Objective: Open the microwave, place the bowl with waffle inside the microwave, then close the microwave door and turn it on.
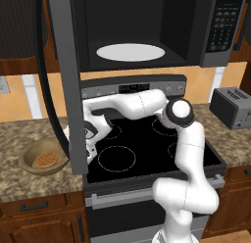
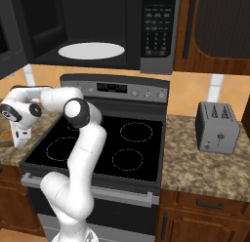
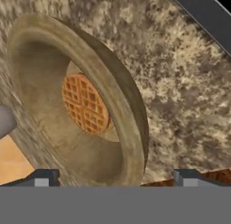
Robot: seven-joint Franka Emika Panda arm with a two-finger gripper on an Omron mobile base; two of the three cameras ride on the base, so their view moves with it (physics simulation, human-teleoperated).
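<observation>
Hand (image 3: 113,180) spread wide, released, near bowl (image 3: 76,105) holding waffle (image 3: 85,103); keypad writing illegible.

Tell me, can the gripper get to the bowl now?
Probably yes. The gripper is open and looks straight at the bowl on the counter, with nothing between them. The open door hangs nearby, but it doesn't seem to block the way.

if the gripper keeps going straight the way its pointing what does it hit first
Most likely the bowl with the waffle: the open gripper points at its near rim, though depth is hard to judge.
</observation>
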